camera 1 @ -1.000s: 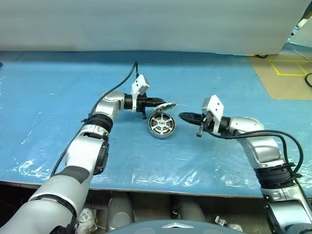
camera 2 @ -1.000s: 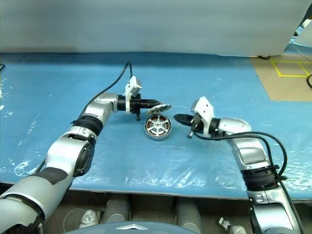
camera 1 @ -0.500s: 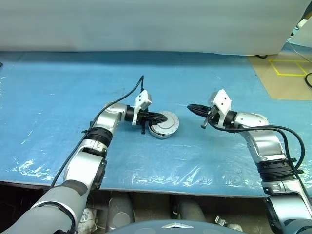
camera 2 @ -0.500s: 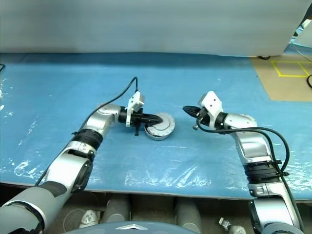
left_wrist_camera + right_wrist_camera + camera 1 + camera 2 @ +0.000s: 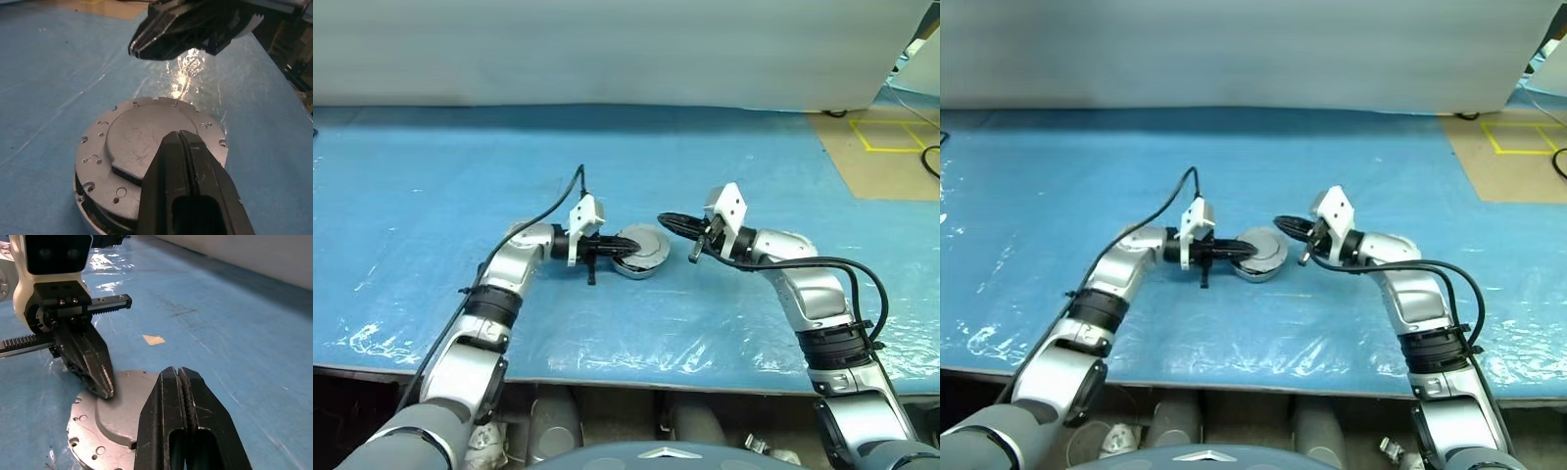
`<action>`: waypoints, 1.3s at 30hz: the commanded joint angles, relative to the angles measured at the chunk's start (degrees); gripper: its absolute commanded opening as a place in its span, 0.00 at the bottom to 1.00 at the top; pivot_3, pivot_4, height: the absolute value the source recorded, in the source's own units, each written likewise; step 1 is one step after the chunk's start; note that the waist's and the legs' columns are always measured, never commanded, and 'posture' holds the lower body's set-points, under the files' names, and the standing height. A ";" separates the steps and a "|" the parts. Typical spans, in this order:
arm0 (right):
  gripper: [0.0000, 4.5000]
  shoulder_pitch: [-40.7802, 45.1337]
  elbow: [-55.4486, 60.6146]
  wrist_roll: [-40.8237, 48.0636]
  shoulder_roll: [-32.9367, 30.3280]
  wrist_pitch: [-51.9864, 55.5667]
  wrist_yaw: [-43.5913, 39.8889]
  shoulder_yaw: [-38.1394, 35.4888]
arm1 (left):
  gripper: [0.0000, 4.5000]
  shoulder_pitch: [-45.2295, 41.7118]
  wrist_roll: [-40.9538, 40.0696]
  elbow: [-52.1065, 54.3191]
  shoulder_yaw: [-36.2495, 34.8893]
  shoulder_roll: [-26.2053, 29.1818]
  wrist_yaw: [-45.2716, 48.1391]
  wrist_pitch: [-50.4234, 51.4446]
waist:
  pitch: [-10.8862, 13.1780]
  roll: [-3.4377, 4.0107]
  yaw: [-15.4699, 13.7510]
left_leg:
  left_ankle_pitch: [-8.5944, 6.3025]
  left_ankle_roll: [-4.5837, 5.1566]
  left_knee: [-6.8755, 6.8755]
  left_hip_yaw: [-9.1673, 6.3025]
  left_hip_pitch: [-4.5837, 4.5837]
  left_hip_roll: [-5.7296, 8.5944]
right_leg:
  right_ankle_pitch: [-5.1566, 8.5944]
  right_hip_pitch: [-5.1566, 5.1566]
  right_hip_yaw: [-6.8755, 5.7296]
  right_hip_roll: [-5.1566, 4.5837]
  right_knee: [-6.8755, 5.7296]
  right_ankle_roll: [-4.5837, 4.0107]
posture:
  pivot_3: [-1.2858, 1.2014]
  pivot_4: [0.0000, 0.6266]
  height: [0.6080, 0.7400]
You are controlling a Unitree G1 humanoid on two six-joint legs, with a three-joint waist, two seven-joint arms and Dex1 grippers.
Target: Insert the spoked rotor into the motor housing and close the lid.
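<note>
The lid [image 5: 644,249] lies slightly tilted on the motor housing [image 5: 87,211], plain grey face up, at the middle of the blue table. The spoked rotor is hidden. My left gripper [image 5: 626,251] is shut, pointing right, with its tips on the lid's top face [image 5: 137,132]. My right gripper [image 5: 663,219] is shut and empty, its tips hanging just above the lid's right rim. The right wrist view has the right gripper [image 5: 176,373] over the lid [image 5: 115,423], with the left fingertips [image 5: 106,387] touching the lid opposite.
A blue plastic sheet [image 5: 431,176] covers the table, and its front edge [image 5: 607,377] runs close to me. A pale wall stands behind. Tan floor with yellow tape [image 5: 891,137] lies at the back right.
The lid, tilted open a second ago with the spoked rotor showing in the housing, now lies over it, not fully shut. My left gripper drew back and sank; my right gripper swung left to the lid.
</note>
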State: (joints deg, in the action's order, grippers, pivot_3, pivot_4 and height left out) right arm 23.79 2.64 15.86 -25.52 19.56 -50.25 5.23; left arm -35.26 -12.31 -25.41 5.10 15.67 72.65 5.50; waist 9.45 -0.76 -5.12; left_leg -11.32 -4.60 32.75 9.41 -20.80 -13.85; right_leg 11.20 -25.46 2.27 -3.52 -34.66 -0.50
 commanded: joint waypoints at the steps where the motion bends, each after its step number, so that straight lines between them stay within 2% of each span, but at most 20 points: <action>1: 0.00 0.89 2.38 1.80 0.48 1.35 -0.58 0.37 | 0.01 2.59 -4.03 8.68 -3.73 0.55 -4.26 0.44 | 0.01 0.02 0.03 | 0.00 0.00 0.00 0.00 -0.07 0.00 | 0.00 -0.04 -0.03 0.00 0.01 0.00 | 0.52 0.24 1.00; 2: 0.00 1.04 2.27 1.88 0.67 1.50 -0.71 0.56 | 0.01 3.75 -4.39 10.37 -4.23 0.64 -5.51 0.33 | 0.01 0.02 0.10 | 0.00 0.00 -0.01 -0.01 -0.10 0.00 | 0.00 -0.06 -0.06 0.00 0.02 0.00 | 0.52 0.24 1.00; 3: 0.09 1.22 2.11 2.00 1.01 1.66 -0.83 0.81 | 0.00 5.18 -4.54 12.15 -4.79 0.74 -6.93 -0.13 | 0.01 0.02 0.22 | 0.00 0.00 -0.01 -0.01 -0.12 0.00 | 0.00 -0.06 -0.07 0.00 0.03 0.00 | 0.52 0.24 1.00; 5: 0.19 1.45 1.75 1.91 1.76 1.71 -0.68 1.21 | 0.00 8.35 -5.12 15.77 -5.48 0.95 -9.36 -0.03 | 0.01 0.02 0.47 | 0.00 0.00 -0.04 -0.01 -0.14 0.00 | 0.00 -0.07 -0.11 0.00 0.04 0.00 | 0.52 0.24 1.00; 14: 0.87 1.32 0.62 -0.03 2.63 1.76 -1.08 4.36 | 0.00 23.43 -5.93 28.70 -4.88 3.60 -15.56 2.26 | 0.03 0.04 1.36 | 0.00 0.00 -0.10 -0.01 -0.30 -0.05 | 0.03 -0.32 -0.12 0.01 0.03 0.02 | 0.52 0.24 1.00; 15: 0.97 1.53 0.14 -0.48 2.76 1.58 -0.94 4.77 | 0.00 24.51 -6.05 29.73 -5.03 3.83 -16.16 2.35 | 0.03 0.04 1.35 | 0.00 0.00 -0.10 -0.01 -0.31 -0.06 | 0.03 -0.33 -0.12 0.01 0.03 0.02 | 0.52 0.24 1.00; 29: 1.00 3.77 -5.37 -5.48 6.15 0.33 0.95 8.84 | 0.00 31.76 -6.31 33.65 -5.57 7.34 -20.06 -1.42 | 0.03 0.05 1.53 | 0.00 -0.01 -0.09 0.07 -0.35 -0.05 | 0.04 -0.48 0.00 0.10 -0.02 0.03 | 0.52 0.24 1.00; 39: 1.00 4.34 -6.81 -5.71 5.95 2.44 1.88 7.60 | 0.00 33.76 -5.77 33.36 -4.18 6.90 -21.59 -3.42 | 0.03 0.05 1.55 | 0.00 0.00 -0.02 0.08 -0.30 -0.05 | 0.04 -0.47 0.04 0.10 -0.11 0.03 | 0.52 0.24 1.00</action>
State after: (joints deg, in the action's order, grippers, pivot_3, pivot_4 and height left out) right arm 27.35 -4.12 10.22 -19.18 21.96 -48.55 13.57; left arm -1.63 -17.88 6.35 0.55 22.54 51.48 3.24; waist 9.47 -0.72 -3.58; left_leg -11.32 -4.60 32.74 9.49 -21.10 -13.91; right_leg 11.24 -25.92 2.32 -3.42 -34.78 -0.47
